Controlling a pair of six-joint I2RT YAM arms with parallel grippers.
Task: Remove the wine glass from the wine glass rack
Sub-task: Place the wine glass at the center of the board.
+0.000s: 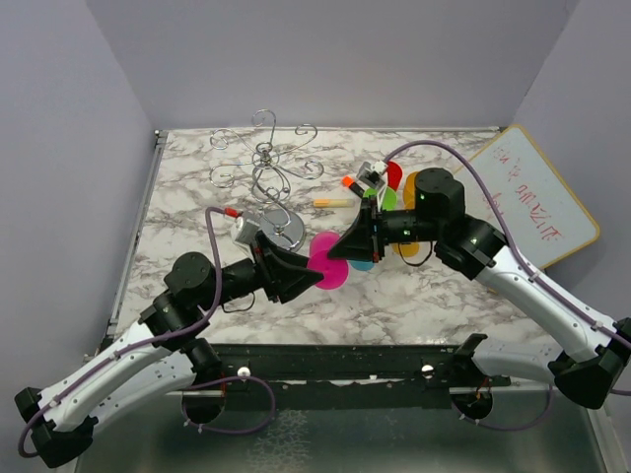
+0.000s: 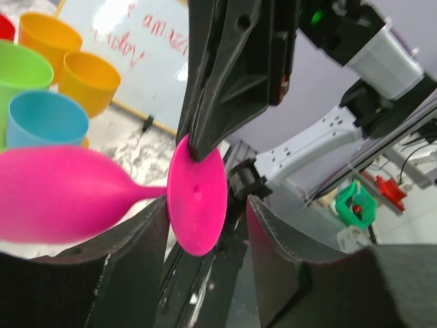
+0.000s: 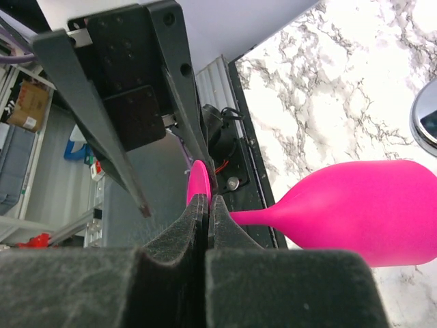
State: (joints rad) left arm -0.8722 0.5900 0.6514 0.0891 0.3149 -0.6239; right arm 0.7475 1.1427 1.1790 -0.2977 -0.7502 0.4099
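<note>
The pink wine glass point(image 1: 328, 264) is held upside down above the marble table, apart from the chrome wine glass rack point(image 1: 268, 163), which stands at the back left. My right gripper point(image 1: 333, 254) is shut on the rim of the glass's round foot point(image 3: 198, 186); the bowl point(image 3: 369, 212) points down toward the table. My left gripper point(image 1: 317, 276) is open, with its fingers point(image 2: 130, 260) on either side of the foot point(image 2: 198, 205) and not pressing on it. The bowl shows at the left in the left wrist view point(image 2: 54, 195).
Several coloured cups point(image 1: 394, 197) stand behind the right gripper; orange, green and blue ones show in the left wrist view point(image 2: 89, 78). A whiteboard point(image 1: 537, 192) leans at the right wall. A marker point(image 1: 330, 202) lies by the rack's mirror base point(image 3: 427, 116).
</note>
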